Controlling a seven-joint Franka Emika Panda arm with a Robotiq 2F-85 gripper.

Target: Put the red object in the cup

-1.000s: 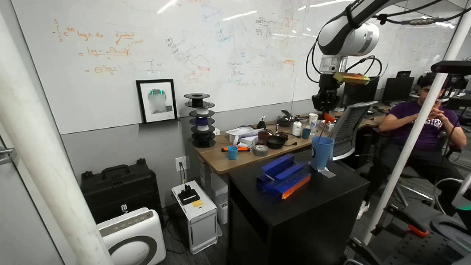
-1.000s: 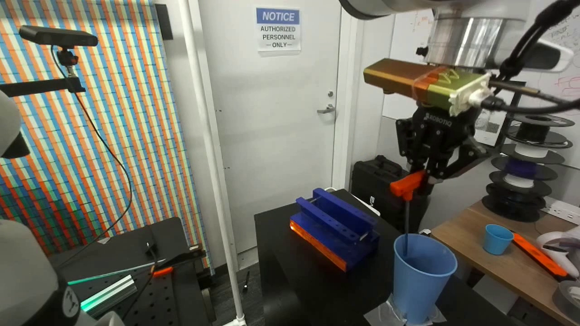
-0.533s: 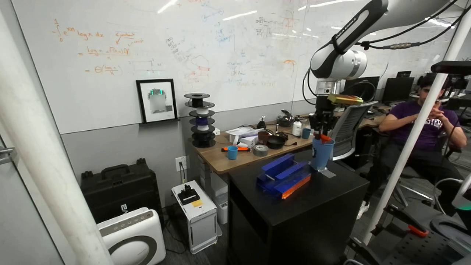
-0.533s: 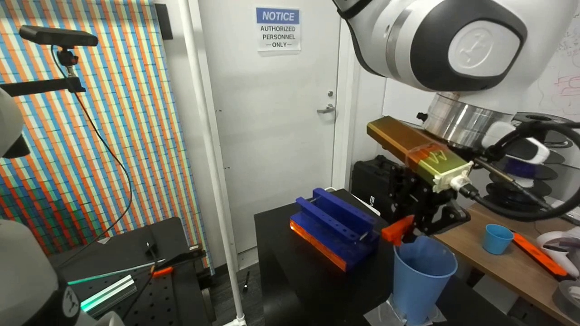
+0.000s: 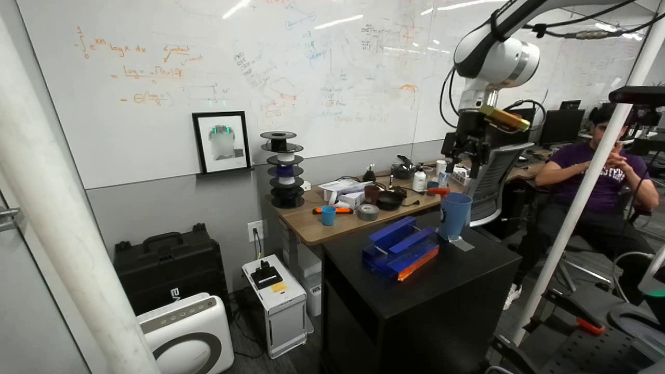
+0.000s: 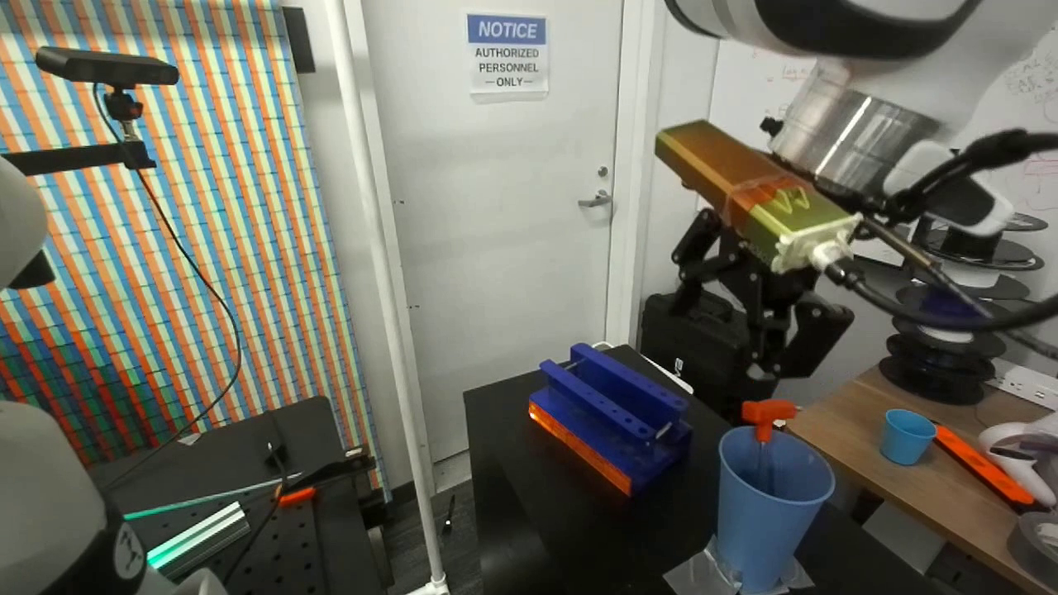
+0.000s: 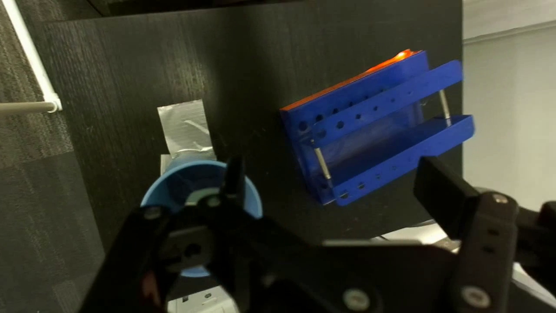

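We're looking basically done, the red-orange T-handle tool (image 6: pixel 765 415) sitting in the tall blue cup (image 6: pixel 771 529) at right, gripper (image 7: pixel 333 179) gaping empty, probably just retreat remaining.

White glare streaks the whiteboard (image 5: pixel 322 78) along the top of an exterior view; the wrist view is dimmer, its end effector (image 7: pixel 332 180) dark and blurred across the lower frame.

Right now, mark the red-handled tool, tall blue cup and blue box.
Red-handled tool (image 6: pixel 764 415): in an exterior view, on the handle.
Tall blue cup (image 6: pixel 769 533): in an exterior view, on the outer wall.
Blue box (image 7: pixel 403 160): in the wrist view, on a perforated strip.
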